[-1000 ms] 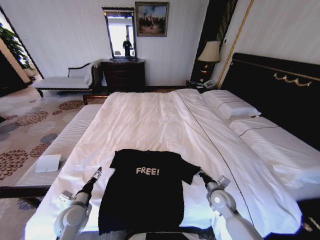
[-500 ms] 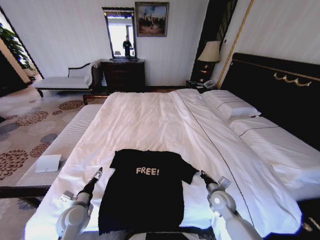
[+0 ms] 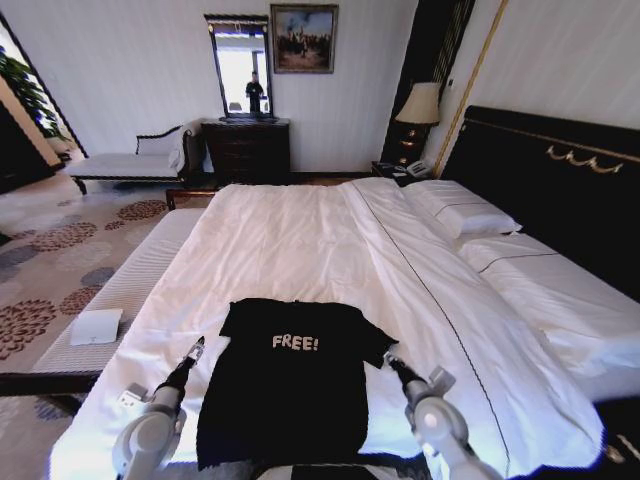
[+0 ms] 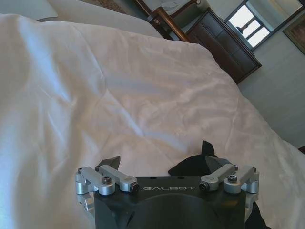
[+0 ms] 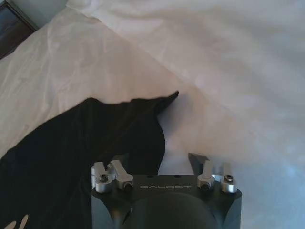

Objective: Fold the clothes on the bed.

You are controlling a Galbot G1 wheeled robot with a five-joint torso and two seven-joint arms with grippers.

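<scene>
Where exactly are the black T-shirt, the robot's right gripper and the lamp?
black T-shirt [image 3: 285, 385]: head view, on the chest below the lettering.
right gripper [image 3: 387, 358]: head view, between its fingertips, beside the shirt's sleeve.
lamp [image 3: 420, 103]: head view, on the shade.

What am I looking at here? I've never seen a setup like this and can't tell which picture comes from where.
It is a wheeled robot with two arms, facing a bed. The wide picture comes from a camera on its head, looking down over the white bedding. The other two come from cameras on its wrists, so each shows that arm's own claw up close.

A black T-shirt printed "FREE!" lies flat on the bed. The left gripper is beside the shirt's left edge, open. The right gripper is at the right sleeve, also open, one finger over the cloth. Nothing is held.
</scene>
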